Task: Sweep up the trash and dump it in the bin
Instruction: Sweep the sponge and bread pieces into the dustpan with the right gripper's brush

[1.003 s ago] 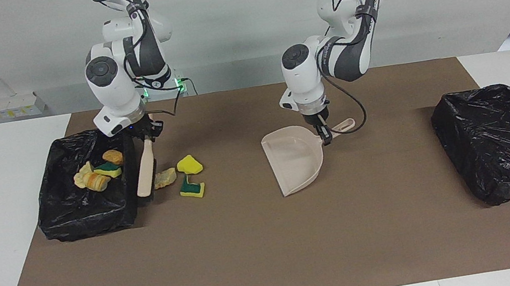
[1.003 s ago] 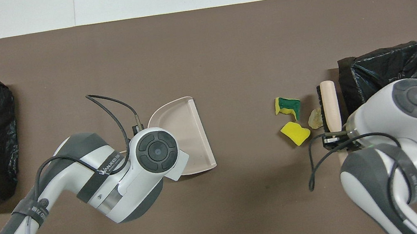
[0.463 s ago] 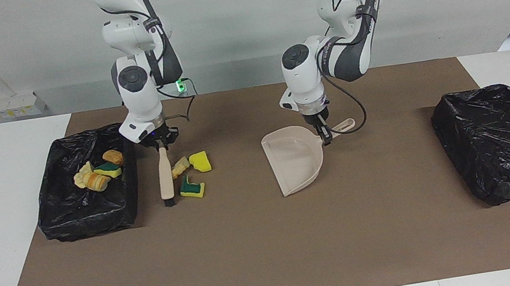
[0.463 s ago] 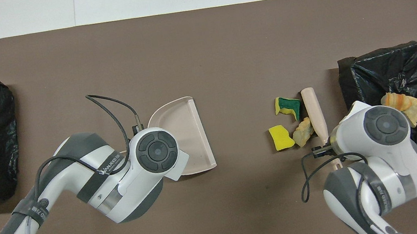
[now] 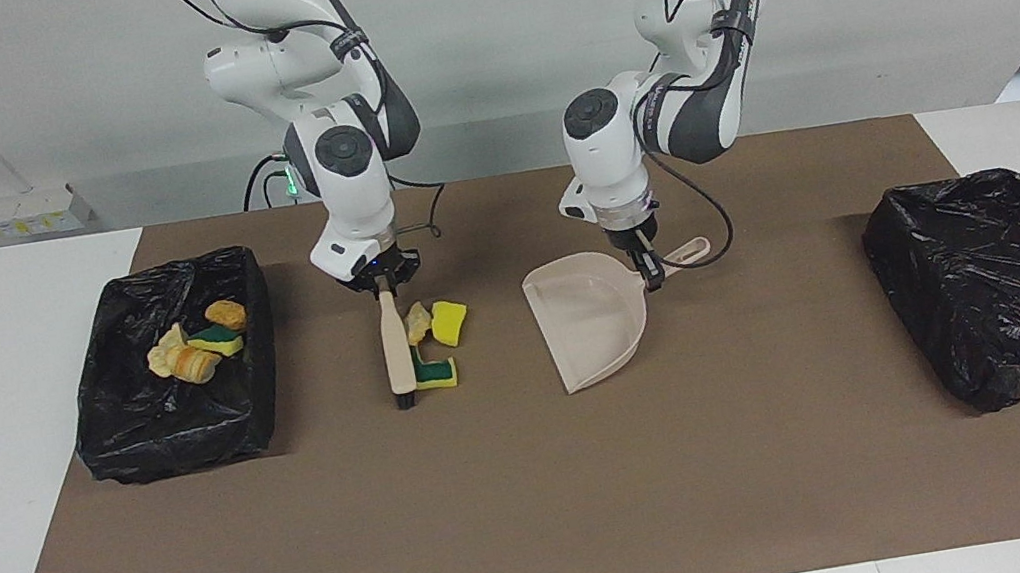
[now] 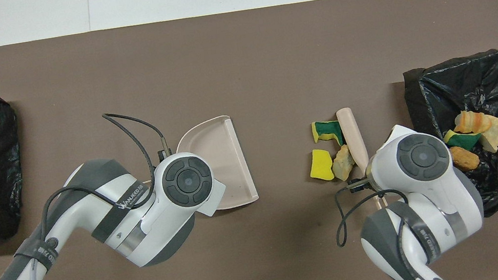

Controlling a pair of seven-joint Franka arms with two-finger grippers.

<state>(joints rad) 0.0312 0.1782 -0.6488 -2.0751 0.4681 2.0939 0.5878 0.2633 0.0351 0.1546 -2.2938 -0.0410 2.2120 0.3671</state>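
A black-lined bin (image 5: 174,407) at the right arm's end is seen holding several scraps (image 5: 193,346). Beside it, a brush (image 5: 394,344) is gripped by the right gripper (image 5: 383,288), three trash pieces (image 5: 433,340) touching its head. The dustpan (image 5: 590,315) is grasped at its handle by the left gripper (image 5: 647,268). Another covered bin (image 5: 1000,284) sits at the left arm's end.

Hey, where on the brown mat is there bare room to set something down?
Bare: the brown mat along the edge farthest from the robots, and the stretch between the beige plastic dustpan and the closed black bag. Crowded: between the dustpan and the open black-lined bin, where brush and sponge scraps sit.
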